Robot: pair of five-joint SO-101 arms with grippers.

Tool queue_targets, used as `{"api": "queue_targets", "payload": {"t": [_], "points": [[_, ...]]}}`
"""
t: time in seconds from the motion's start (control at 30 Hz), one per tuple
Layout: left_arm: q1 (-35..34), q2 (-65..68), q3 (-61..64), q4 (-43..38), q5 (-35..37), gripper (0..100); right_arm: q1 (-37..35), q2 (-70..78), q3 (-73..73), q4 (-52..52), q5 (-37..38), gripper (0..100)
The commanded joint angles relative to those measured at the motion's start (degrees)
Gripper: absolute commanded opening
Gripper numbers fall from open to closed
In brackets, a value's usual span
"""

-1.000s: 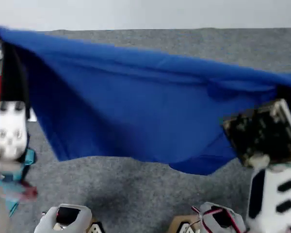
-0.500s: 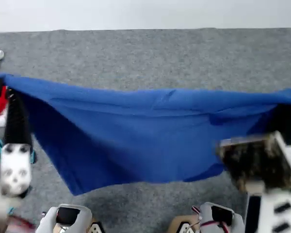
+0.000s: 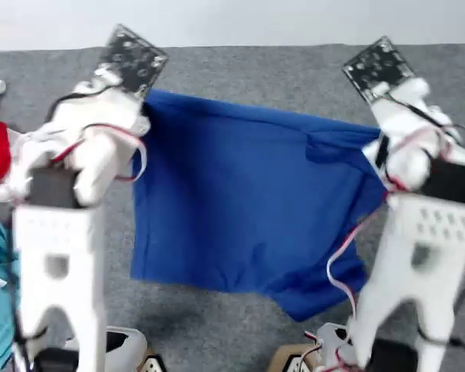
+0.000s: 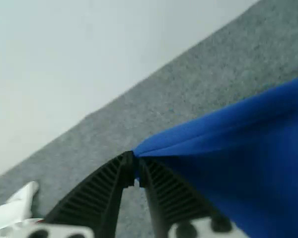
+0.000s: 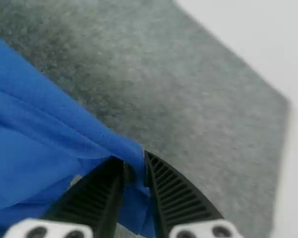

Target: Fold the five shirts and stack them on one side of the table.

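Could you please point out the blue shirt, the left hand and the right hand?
blue shirt [image 3: 240, 201], high view, middle of the fabric.
left hand [image 4: 133, 167], left wrist view, midway between its fingertips.
right hand [image 5: 134, 167], right wrist view, midway between its fingertips.

Grey desk [image 3: 248, 77], pale wall [image 3: 232, 22] behind.
The desk's felt-like grey cover spans the high view side to side, and the plain pale wall rises right at the desk's far edge.

The blue shirt [image 3: 248, 201] has dropped onto the table [image 3: 256, 77].
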Motion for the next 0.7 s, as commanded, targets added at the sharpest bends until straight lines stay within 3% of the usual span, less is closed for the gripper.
{"api": "queue_targets", "payload": {"t": [0.0,0.3,0.47,0.67], "points": [[-0.4,5.7,6.4,-15.2,-0.3,0,-0.7,4.8,3.8,-12.6,-0.7,1.0],[-2.2,27.5,3.5,-33.5,-0.4,0,-1.0,20.1,4.8,-34.7,-0.4,1.0],[-4.7,38.9,-8.8,-33.8,-0.4,0,-0.9,25.2,2.5,-45.4,-0.3,1.0],[-6.2,48.3,-23.5,-29.8,-0.4,0,-1.0,33.0,-8.4,-46.6,-0.3,1.0]]}}
